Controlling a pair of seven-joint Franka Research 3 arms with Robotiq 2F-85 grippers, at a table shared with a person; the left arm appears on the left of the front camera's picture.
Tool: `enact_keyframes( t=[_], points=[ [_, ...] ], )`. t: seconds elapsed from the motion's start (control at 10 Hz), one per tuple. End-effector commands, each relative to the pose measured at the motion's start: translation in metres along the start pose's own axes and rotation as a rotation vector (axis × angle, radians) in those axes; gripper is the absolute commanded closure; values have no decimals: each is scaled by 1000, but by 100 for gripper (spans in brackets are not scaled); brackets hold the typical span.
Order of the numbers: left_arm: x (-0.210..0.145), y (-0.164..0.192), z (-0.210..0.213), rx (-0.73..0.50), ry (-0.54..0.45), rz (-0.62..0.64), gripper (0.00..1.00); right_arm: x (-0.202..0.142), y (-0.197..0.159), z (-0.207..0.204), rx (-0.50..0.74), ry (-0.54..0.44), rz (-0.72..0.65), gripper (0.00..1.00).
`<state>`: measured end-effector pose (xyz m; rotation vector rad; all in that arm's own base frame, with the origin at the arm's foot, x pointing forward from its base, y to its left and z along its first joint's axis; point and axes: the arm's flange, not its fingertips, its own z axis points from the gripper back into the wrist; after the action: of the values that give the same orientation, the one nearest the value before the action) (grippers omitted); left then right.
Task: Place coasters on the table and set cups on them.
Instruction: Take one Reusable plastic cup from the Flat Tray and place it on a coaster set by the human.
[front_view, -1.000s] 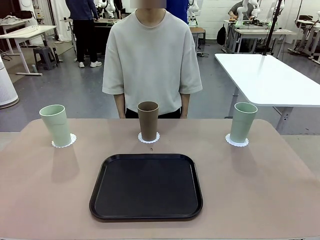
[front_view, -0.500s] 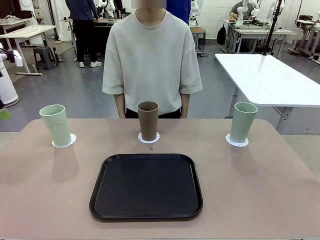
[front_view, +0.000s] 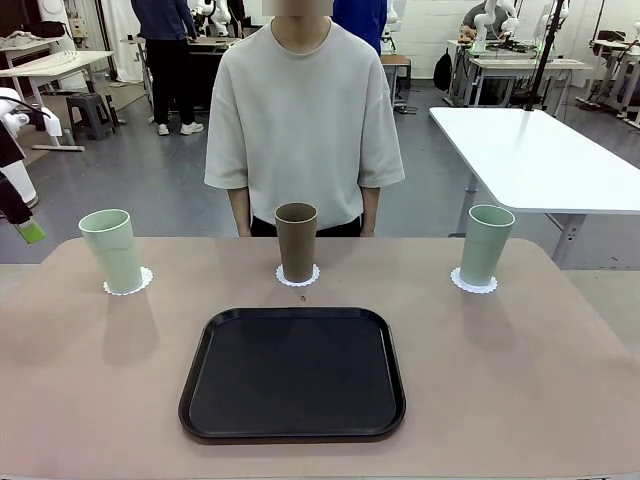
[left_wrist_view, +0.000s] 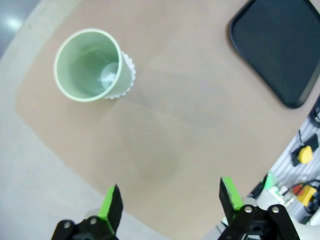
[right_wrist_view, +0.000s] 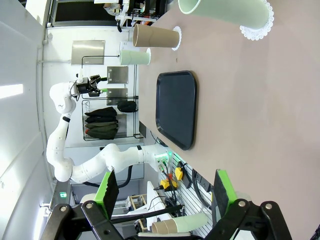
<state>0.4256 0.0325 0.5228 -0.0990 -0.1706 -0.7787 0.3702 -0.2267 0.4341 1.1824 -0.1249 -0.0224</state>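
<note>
- I count three cups across the middle band of the front frame: one mint cup (front_view: 112, 250) at left, the brown cup (front_view: 296, 241) at centre, another mint cup (front_view: 486, 245) at right
- I count three coasters, one under each cup: left coaster (front_view: 128, 282), centre coaster (front_view: 298, 276), right coaster (front_view: 473, 283); every cup stands upright on its disc
- All sit on the beige-pink table (front_view: 500, 380), along its far half, well apart from one another
- What has changed: over the last second my left gripper (front_view: 26, 227) has come into the left edge of the front frame, raised above the table beside the left mint cup; cups and coasters have not shifted
- I read that as the placing being complete, with the arm only repositioning
- Left gripper (left_wrist_view: 170, 200) is spread wide and carries nothing, looking down on that cup at upper left of its wrist view
- Right gripper (right_wrist_view: 162, 192) is likewise wide apart and empty
- One black tray (front_view: 292, 372) lies at lower centre, bare
- One person (front_view: 304, 115) stands behind the brown cup, hands hidden
</note>
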Motion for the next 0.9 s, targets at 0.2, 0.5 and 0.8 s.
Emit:
enact_keyframes(
  t=[0.2,0.5,0.8],
  points=[
    [-1,-2,4,6,12,-17,0,-4,1,-2,7,0,4,0],
    [-8,6,-4,-390,-317,542,0,-4,1,-2,7,0,4,0],
    [-55,34,12,-791,-402,688,0,-4,1,-2,7,0,4,0]
  ],
)
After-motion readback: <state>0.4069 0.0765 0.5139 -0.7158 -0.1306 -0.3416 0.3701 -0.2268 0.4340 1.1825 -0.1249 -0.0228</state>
